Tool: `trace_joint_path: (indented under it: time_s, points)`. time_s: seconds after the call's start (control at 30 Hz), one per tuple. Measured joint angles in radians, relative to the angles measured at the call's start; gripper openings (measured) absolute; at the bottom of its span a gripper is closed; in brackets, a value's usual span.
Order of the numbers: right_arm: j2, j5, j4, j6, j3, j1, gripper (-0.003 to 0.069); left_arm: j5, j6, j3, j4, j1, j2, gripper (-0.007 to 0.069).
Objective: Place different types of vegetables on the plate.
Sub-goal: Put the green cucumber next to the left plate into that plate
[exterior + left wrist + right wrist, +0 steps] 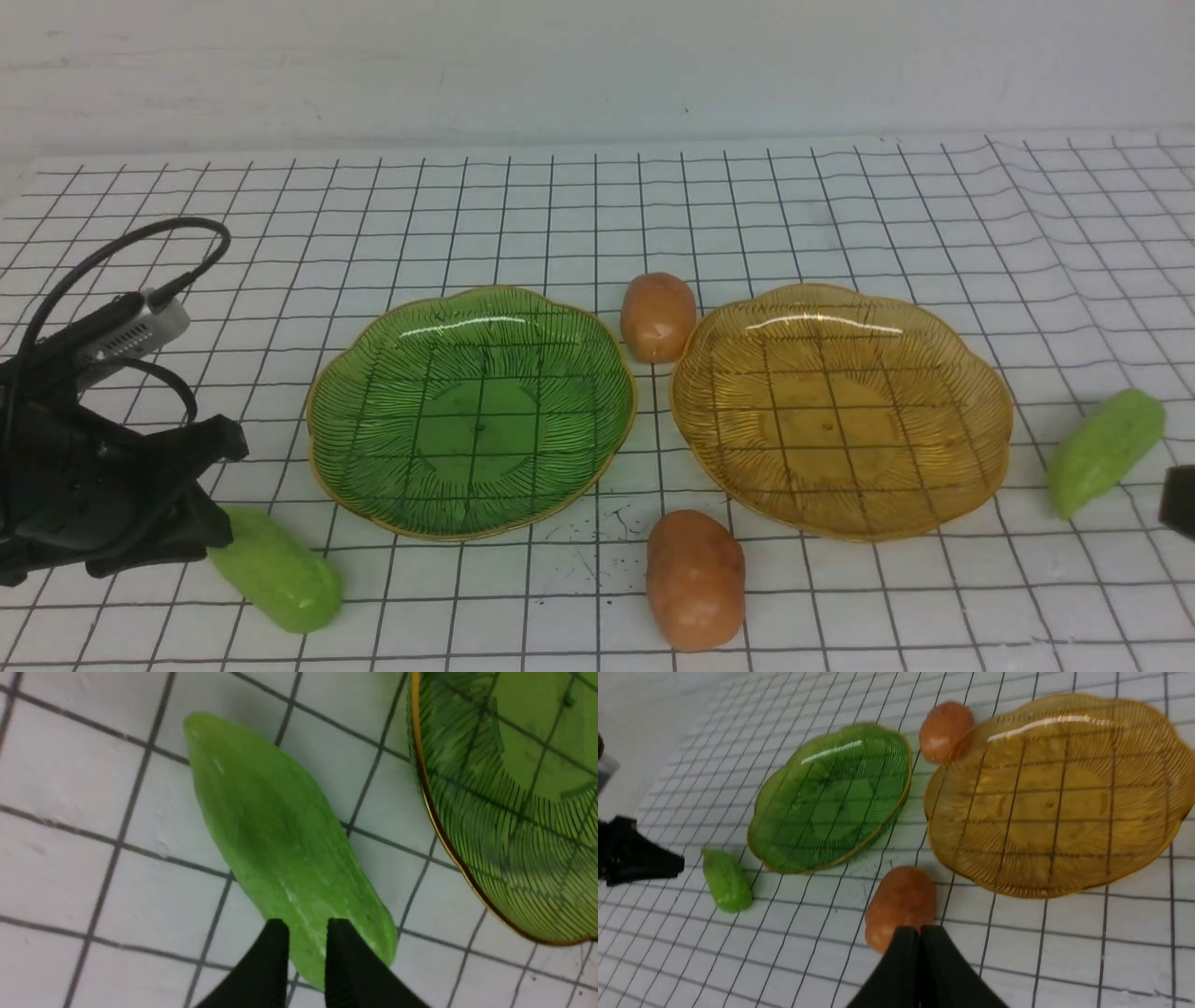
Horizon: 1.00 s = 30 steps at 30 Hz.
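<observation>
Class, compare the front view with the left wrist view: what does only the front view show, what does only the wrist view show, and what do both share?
Only the front view: the amber plate, the far potato, the near potato and the right cucumber.
Only the left wrist view: the narrow gap between the fingertips of the left gripper, over the broader end of the left cucumber.
Both: that left cucumber, the green plate beside it, and the gridded cloth.
</observation>
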<state>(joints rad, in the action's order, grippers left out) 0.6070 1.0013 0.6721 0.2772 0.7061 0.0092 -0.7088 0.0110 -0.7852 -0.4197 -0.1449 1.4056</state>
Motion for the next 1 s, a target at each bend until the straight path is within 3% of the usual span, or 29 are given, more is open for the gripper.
trace_joint_path:
  time_s: [0.13,0.17,0.2,0.23,0.27,0.33,0.4,0.6,0.77,0.8,0.9,1.0]
  points:
    - [0.026,0.018,0.04,0.033,0.002,0.0,-0.0015,0.044,0.002,-0.006,-0.003,0.0,0.019,0.0314]
    - [0.026,0.021,0.052,0.039,0.002,0.0,-0.0015,0.067,0.002,-0.005,-0.009,0.0,0.045,0.0405]
    - [0.026,0.021,0.053,0.04,0.002,0.0,-0.0015,0.07,0.002,-0.005,-0.012,0.0,0.052,0.0414]
    - [0.026,0.024,0.061,0.041,0.003,0.0,-0.0015,0.09,0.002,-0.005,-0.021,0.0,0.077,0.0486]
    - [0.026,0.024,0.062,0.041,0.003,0.0,-0.0015,0.09,0.002,-0.005,-0.021,0.0,0.077,0.0486]
    - [0.026,0.025,0.065,0.045,0.003,0.0,-0.0015,0.118,0.003,-0.005,-0.045,0.0,0.124,0.0575]
    - [0.026,0.025,0.065,0.045,0.003,0.0,-0.0015,0.13,0.003,-0.005,-0.053,0.0,0.151,0.0608]
    - [0.026,0.025,0.065,0.049,0.003,0.0,-0.0015,0.165,0.003,-0.005,-0.061,0.0,0.22,0.0617]
    - [0.026,0.034,0.041,0.078,0.003,0.0,-0.0015,0.164,-0.001,-0.012,-0.073,-0.001,0.245,0.0489]
    - [0.027,0.04,0.002,0.071,0.003,0.0,-0.0015,0.134,-0.011,-0.022,-0.046,-0.003,0.241,0.0414]
    - [0.045,0.046,-0.08,0.013,0.006,0.0,-0.0015,0.077,-0.011,-0.047,0.012,-0.007,0.23,0.0417]
    - [0.124,0.078,-0.244,-0.073,0.044,0.0,-0.0015,-0.045,-0.019,-0.131,0.073,-0.011,0.183,0.0419]
